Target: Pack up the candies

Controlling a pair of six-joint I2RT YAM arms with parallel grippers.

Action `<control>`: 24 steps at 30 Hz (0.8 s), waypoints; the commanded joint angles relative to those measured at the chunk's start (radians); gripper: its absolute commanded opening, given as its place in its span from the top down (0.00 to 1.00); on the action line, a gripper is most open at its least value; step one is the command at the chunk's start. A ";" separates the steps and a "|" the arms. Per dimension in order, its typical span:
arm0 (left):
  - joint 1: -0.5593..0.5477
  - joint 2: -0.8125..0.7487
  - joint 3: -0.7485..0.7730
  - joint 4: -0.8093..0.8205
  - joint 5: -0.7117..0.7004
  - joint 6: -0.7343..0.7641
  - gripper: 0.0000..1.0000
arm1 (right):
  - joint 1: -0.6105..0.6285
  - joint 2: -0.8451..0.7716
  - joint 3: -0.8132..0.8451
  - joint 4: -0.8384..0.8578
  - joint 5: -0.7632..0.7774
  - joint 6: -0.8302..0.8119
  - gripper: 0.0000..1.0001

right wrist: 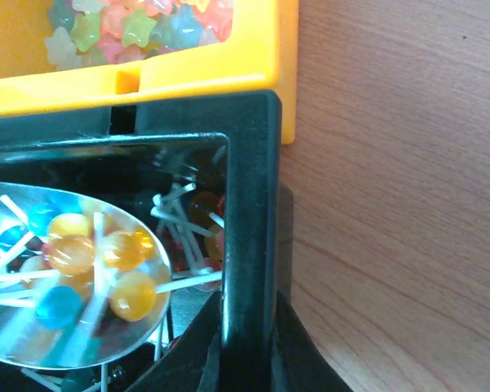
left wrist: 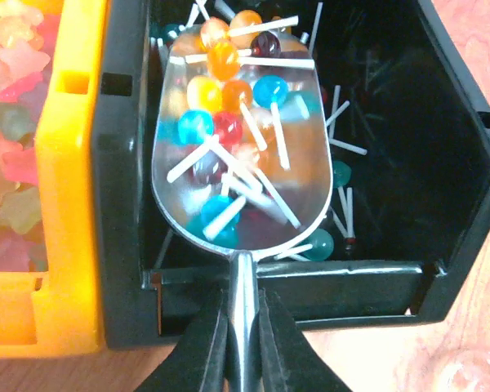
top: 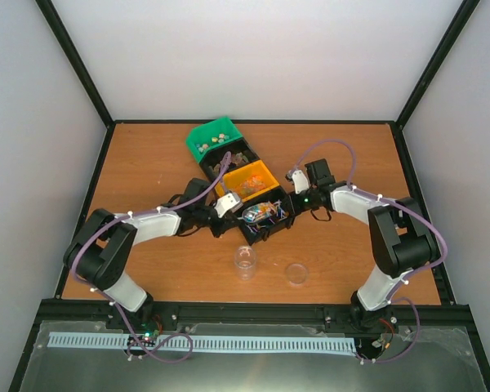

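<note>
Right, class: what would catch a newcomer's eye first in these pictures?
The silver scoop heaped with bright lollipops, its handle shut in the left pincer, over the black bin. Next, the right pincer clamped on that bin's wall, and pastel star sweets in the yellow bin alongside.

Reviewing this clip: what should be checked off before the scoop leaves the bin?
1. Left end effector shut on the scoop handle: ok.
2. Scoop loaded with lollipops: ok.
3. Right end effector clamped on the bin wall, steadying it: ok.
4. Jar upright and open, lid lying apart to its right: ok.
5. Load sits inside the scoop's rim: not ok, several sticks overhang it and could snag or spill.
6. Load will pass the jar's mouth: cannot tell.
</note>
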 commanded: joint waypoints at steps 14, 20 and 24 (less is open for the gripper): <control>0.012 -0.198 -0.130 0.140 0.095 0.016 0.99 | -0.028 -0.050 0.049 0.008 -0.109 -0.072 0.97; 0.087 -0.281 -0.095 0.003 0.212 0.066 0.99 | -0.030 -0.046 0.053 0.000 -0.106 -0.096 0.97; 0.121 -0.346 -0.045 -0.168 0.270 0.174 0.99 | -0.029 -0.037 0.065 -0.005 -0.111 -0.104 0.97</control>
